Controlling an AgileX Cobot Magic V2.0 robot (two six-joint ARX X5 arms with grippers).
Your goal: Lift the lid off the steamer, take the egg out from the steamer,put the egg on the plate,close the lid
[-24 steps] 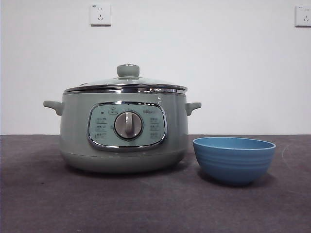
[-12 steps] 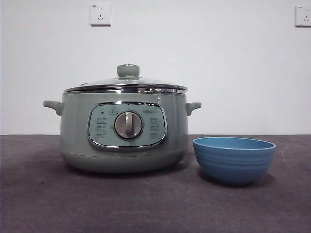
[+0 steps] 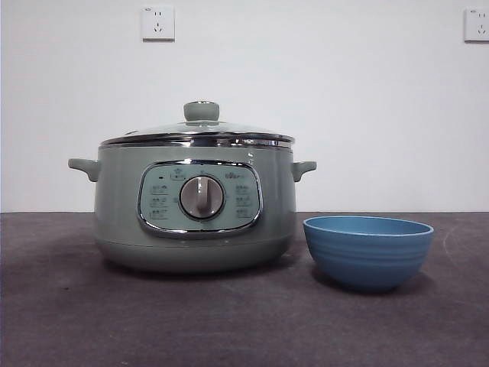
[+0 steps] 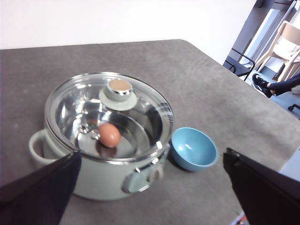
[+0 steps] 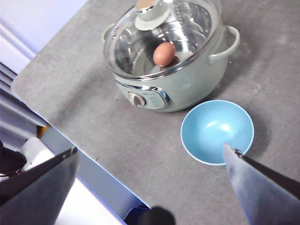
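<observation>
The sage-green steamer (image 3: 195,210) stands on the grey table with its glass lid (image 3: 200,131) closed on it. Through the lid, the brown egg (image 4: 109,135) lies inside the steel pot; it also shows in the right wrist view (image 5: 164,54). The blue bowl that serves as the plate (image 3: 367,251) stands empty beside the steamer, also in the left wrist view (image 4: 193,148) and the right wrist view (image 5: 217,131). My left gripper (image 4: 150,187) is open, high up, short of the steamer. My right gripper (image 5: 150,183) is open, high above the table's edge near the plate. Neither gripper shows in the front view.
The grey table (image 3: 229,321) ends at a white wall with two sockets (image 3: 157,23). The right wrist view shows the table's front edge (image 5: 84,154) with the floor below. A chair (image 4: 286,49) stands off the table's far side.
</observation>
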